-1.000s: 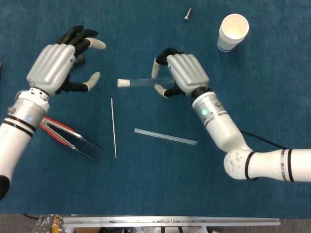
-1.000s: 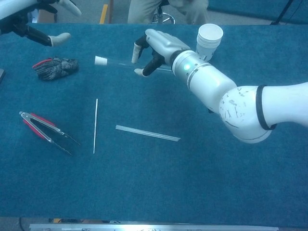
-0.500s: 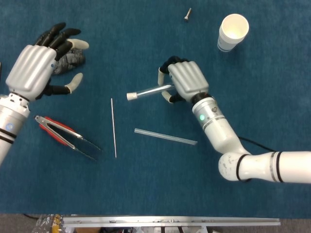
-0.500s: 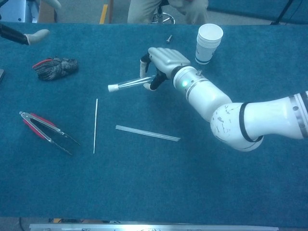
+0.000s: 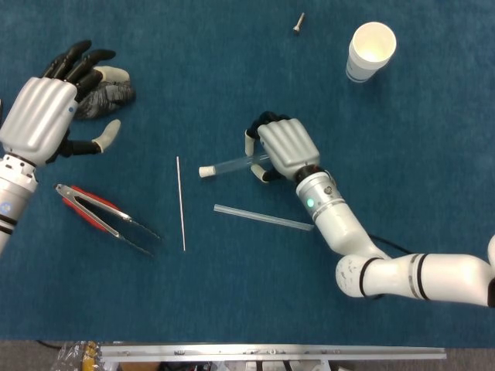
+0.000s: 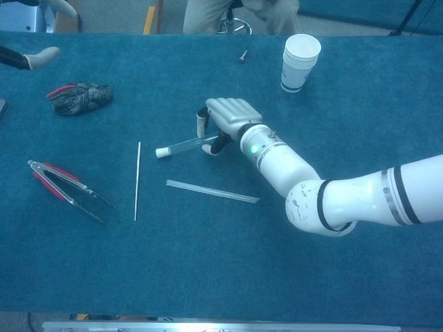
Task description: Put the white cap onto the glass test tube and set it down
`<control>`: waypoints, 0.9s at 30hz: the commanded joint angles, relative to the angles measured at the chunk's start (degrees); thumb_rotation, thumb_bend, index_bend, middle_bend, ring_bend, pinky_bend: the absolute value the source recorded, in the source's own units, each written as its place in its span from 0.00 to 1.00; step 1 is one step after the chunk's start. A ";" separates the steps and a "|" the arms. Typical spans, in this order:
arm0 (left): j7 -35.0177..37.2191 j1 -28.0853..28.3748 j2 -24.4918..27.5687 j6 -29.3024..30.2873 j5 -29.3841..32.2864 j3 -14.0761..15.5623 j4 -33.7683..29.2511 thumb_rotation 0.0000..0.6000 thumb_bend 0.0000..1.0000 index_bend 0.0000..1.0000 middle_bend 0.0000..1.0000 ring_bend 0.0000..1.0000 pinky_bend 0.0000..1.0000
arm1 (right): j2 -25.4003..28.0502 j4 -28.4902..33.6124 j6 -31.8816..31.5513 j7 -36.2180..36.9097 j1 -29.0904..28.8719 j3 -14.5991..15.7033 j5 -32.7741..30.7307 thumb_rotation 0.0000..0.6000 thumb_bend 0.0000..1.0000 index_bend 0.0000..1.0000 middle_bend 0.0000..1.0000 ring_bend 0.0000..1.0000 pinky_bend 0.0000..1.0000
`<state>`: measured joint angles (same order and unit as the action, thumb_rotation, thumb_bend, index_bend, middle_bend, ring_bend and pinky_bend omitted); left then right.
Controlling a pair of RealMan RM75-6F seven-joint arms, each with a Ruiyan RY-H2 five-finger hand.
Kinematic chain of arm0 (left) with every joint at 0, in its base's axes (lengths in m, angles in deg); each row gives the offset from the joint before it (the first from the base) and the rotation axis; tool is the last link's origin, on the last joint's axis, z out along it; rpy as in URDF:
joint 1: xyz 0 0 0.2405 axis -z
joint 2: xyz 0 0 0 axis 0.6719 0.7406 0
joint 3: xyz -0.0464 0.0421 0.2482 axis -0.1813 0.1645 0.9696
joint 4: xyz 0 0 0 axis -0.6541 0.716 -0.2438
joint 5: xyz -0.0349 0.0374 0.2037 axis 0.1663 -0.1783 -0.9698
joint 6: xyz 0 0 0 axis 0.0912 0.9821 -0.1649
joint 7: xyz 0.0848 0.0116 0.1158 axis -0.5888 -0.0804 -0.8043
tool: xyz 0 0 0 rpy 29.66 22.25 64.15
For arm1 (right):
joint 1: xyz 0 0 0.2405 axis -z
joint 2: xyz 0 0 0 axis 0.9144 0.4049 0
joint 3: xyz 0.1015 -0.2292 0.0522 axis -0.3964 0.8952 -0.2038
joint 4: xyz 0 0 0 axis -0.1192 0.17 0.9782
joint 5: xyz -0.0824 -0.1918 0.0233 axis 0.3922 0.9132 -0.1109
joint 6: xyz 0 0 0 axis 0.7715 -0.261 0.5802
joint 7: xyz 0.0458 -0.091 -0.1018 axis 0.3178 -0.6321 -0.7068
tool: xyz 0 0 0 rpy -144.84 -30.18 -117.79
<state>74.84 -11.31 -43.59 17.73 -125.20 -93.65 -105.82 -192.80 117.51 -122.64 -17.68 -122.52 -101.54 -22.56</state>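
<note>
Lowered since earlier: right hand, fingers wrapped round glass test tube, white cap fitted, brought almost flat to blue table for release. Left hand: spread, empty, withdrawn.

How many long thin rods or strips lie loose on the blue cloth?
2. The thin metal rod lies left of the capped tube; the flat clear strip lies just below the right hand. None seem hidden.

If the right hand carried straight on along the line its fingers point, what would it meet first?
The right hand grips the capped test tube, fingers pointing toward the table's far edge. Bare blue cloth lies ahead; the small bolt sits well to the right of that line.
</note>
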 commanded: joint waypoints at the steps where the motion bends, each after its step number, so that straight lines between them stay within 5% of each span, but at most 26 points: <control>1: 0.29 -0.07 -0.24 -0.10 -0.12 0.07 0.35 0.88 0.38 0.25 0.12 0.00 0.08 | 0.09 -0.14 0.71 0.22 0.51 0.19 0.80 1.00 0.33 0.67 0.34 0.18 0.26; 11: -0.18 0.10 -0.93 -0.27 -0.53 -0.01 0.73 0.84 0.38 0.25 0.12 0.00 0.07 | 2.70 2.78 2.15 -0.82 1.12 -0.25 2.02 1.00 0.33 0.39 0.19 0.06 0.20; 21: -0.29 -0.18 -1.27 -0.27 -0.37 0.13 0.98 0.79 0.38 0.25 0.11 0.00 0.07 | 5.82 6.73 1.48 0.16 2.47 -1.23 2.85 1.00 0.34 0.30 0.16 0.04 0.17; 27: 0.16 -1.76 -1.77 1.83 -0.01 0.32 3.51 0.84 0.38 0.25 0.12 0.00 0.07 | 12.99 15.44 -4.79 1.47 6.65 -0.79 7.79 1.00 0.34 0.30 0.19 0.06 0.18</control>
<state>75.12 -12.59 -44.97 18.83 -125.27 -93.40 -103.14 -182.81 129.63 -124.65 -16.67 -117.89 -102.69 -16.96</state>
